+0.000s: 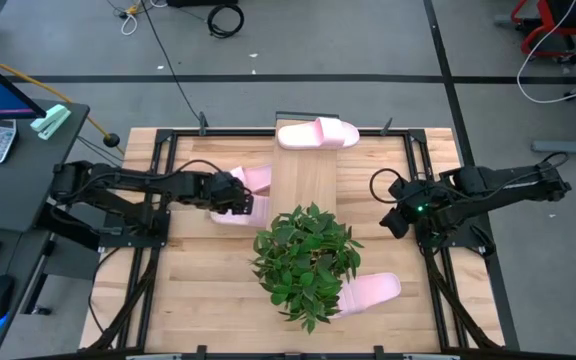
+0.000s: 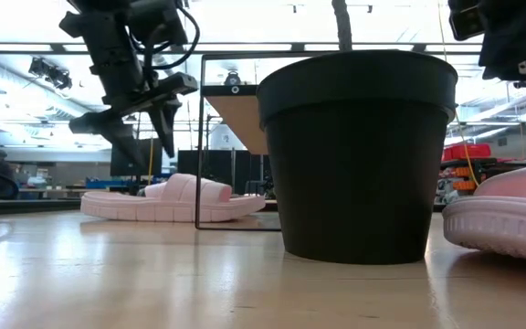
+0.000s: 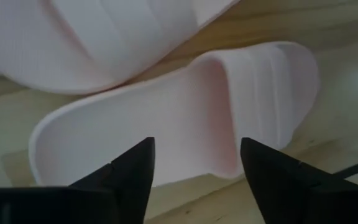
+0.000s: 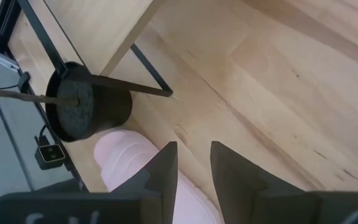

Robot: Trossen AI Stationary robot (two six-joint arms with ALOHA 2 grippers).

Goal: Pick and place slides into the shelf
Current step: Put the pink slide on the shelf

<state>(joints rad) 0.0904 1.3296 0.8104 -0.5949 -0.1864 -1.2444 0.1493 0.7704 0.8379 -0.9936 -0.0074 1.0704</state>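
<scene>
You've got no readable labels or brand marks anywhere. Nearest in the low view: black pot, one pink slide beside it. Your left gripper hangs spread over two slides left of the shelf, holding nothing. Right gripper waits at the table's right, fingers narrowly apart, empty. Farthest slide sits on the shelf top.
</scene>
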